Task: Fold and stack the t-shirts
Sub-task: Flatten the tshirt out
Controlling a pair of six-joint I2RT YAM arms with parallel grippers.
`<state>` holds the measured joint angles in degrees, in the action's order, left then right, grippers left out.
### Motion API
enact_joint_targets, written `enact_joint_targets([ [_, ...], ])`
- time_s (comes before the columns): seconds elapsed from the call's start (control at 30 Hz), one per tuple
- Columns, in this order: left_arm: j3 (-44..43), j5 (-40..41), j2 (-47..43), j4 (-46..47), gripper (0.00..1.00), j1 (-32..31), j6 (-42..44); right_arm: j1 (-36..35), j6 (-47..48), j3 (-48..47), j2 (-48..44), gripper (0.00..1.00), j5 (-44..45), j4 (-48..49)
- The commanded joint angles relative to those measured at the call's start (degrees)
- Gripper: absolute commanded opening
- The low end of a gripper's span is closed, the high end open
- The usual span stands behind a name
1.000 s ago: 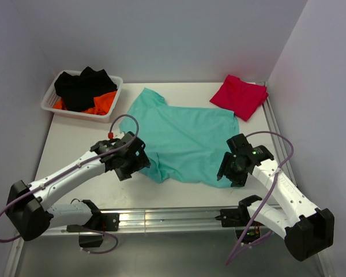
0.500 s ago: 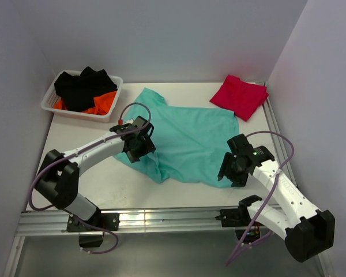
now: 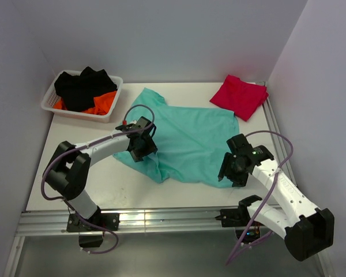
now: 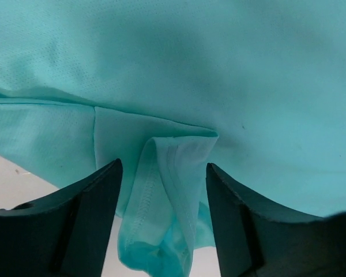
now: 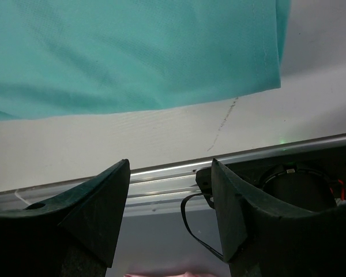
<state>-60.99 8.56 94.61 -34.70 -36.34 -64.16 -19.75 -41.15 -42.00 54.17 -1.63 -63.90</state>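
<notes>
Over a bunched edge of the teal shirt (image 3: 190,138), the left gripper (image 4: 161,171) had just arrived open, ready to pinch, while the right gripper (image 5: 168,167) hung open, empty.

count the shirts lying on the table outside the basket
2: a teal shirt spread mid-table, and a red shirt folded at the far right corner. The basket holds black cloth and orange cloth, perhaps more shirts.

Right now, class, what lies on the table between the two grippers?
The teal t-shirt lies spread out between the left gripper and the right gripper; the top view shows it.
</notes>
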Motion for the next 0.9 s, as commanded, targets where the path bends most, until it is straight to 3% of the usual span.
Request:
enact_joint_targets([
  [0.0, -1.6, -0.8, 1.1, 1.7, 0.64, 0.1, -0.1, -0.2, 0.8, -1.3, 0.3, 0.66, 1.2, 0.4],
  [0.37, -5.9, -0.7, 3.5, 0.7, 0.33, 0.2, 0.1, -0.2, 1.3, -1.9, 1.9, 0.64, 1.3, 0.7],
  [0.53, -6.7, 0.7, 1.5, -1.0, 0.0, 0.2, 0.0, -0.2, 0.2, -2.3, 1.8, 0.64, 1.5, -0.1],
  [0.7, -5.7, 1.6, -3.7, -4.1, 0.0, 0.2, -0.6, -0.2, -4.5, -4.2, -0.1, 0.66, 7.1, -2.8],
  [0.87, 1.7, 1.6, -16.7, -7.0, 0.0, 0.0, -3.0, -0.2, -11.3, -2.1, -2.6, 0.66, 8.8, -4.7],
])
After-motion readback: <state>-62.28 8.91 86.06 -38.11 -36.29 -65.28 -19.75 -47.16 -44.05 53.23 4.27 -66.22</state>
